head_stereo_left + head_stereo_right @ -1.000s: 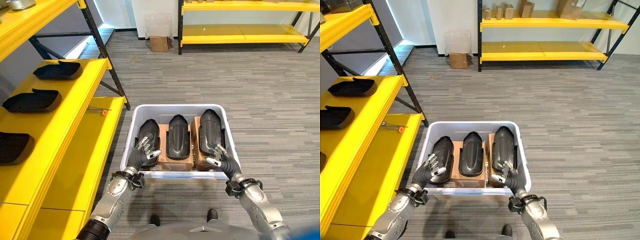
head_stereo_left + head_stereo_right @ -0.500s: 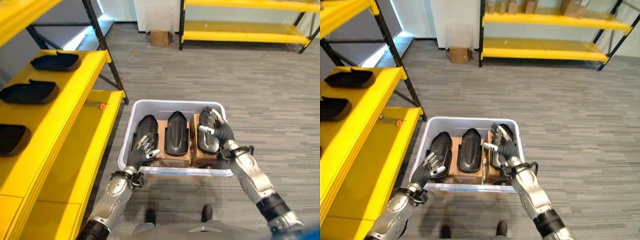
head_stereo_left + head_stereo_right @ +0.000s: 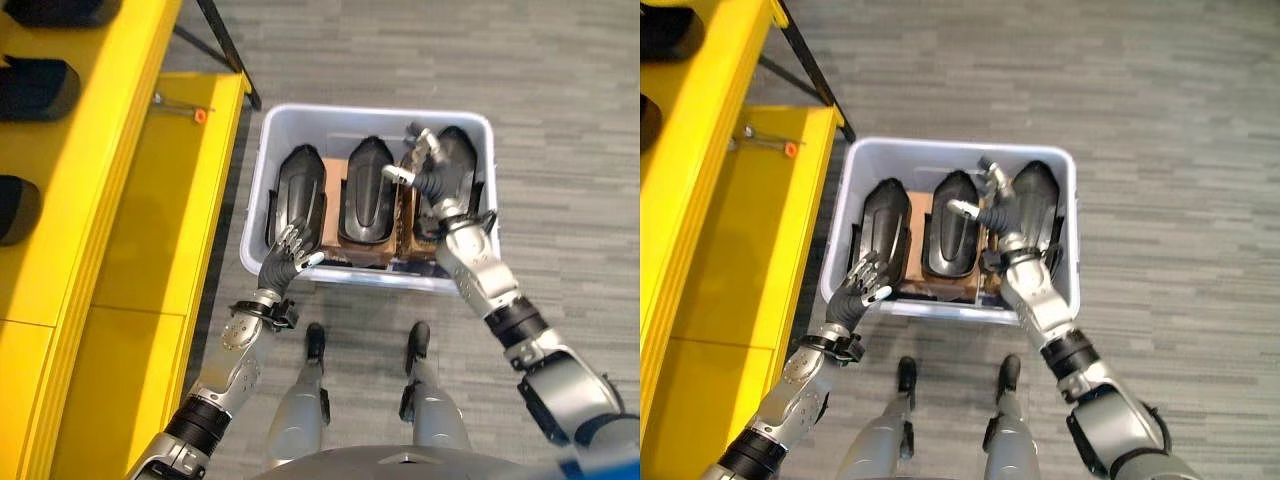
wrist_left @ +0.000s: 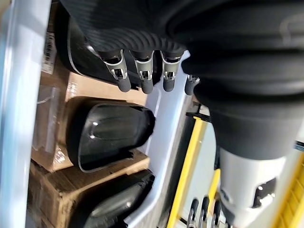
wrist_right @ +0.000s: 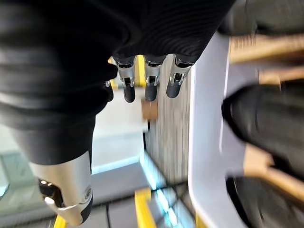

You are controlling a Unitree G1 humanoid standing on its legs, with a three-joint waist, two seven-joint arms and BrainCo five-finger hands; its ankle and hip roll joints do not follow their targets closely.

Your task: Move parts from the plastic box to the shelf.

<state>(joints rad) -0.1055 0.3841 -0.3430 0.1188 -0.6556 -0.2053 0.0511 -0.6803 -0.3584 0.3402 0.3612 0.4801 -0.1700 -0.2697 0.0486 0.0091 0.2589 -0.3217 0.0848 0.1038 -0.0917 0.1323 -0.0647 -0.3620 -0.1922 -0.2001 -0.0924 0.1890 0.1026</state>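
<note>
- 3 black parts sit in the plastic box [image 3: 258, 195] on the floor: the left part [image 3: 297, 195], the middle part [image 3: 366, 190] and the right part [image 3: 455, 180]. They rest on brown cardboard blocks [image 3: 924, 212].
- Some black parts [image 3: 40, 88] already lie on the yellow shelf [image 3: 120, 150] at the robot's left, so my guess is the job is part done, with 3 parts left to move.
- The right hand [image 3: 425, 170] is over the box, between the middle part and the right part. Its fingers are spread apart and hold nothing.
- The left hand [image 3: 287, 252] is at the near edge of the box, by the left part. Its fingers are loose and hold nothing too.
- 1 second ago the right hand was at the near rim of the box. Now it has reached further in.
- The left hand has stayed near its spot.
- The whole picture has tipped down, so the camera moved, not the box.
</note>
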